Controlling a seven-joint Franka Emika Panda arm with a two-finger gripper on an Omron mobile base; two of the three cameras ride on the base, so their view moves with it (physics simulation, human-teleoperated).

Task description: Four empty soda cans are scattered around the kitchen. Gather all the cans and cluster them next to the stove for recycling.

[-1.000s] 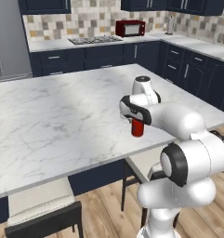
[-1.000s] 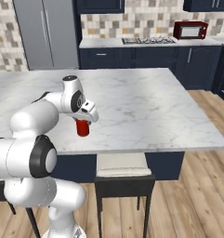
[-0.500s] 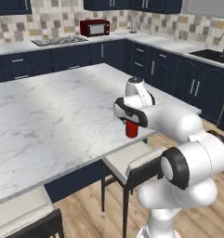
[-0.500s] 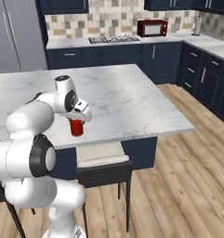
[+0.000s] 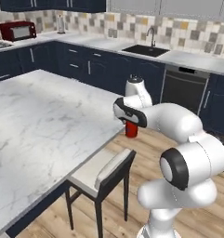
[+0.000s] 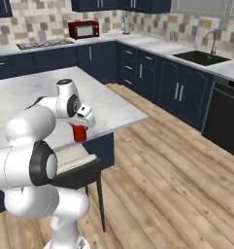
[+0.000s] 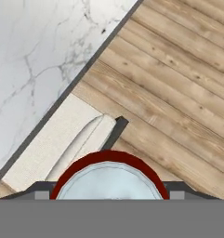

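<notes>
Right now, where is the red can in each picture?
Left base view: red can just right of centre, under the fingers, past the island edge.
Right base view: can left of centre, at the island's corner.
Hand view: can at bottom centre, seen from above.
Shared landmark: the cream-seated chair below it.

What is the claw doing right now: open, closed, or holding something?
Claw: closed on a red soda can, held off the island counter's edge, above the wood floor.

Open floor point(image 6: 167, 165) right, stool point(image 5: 102, 169) beneath counter edge point(image 5: 48, 125)
</notes>
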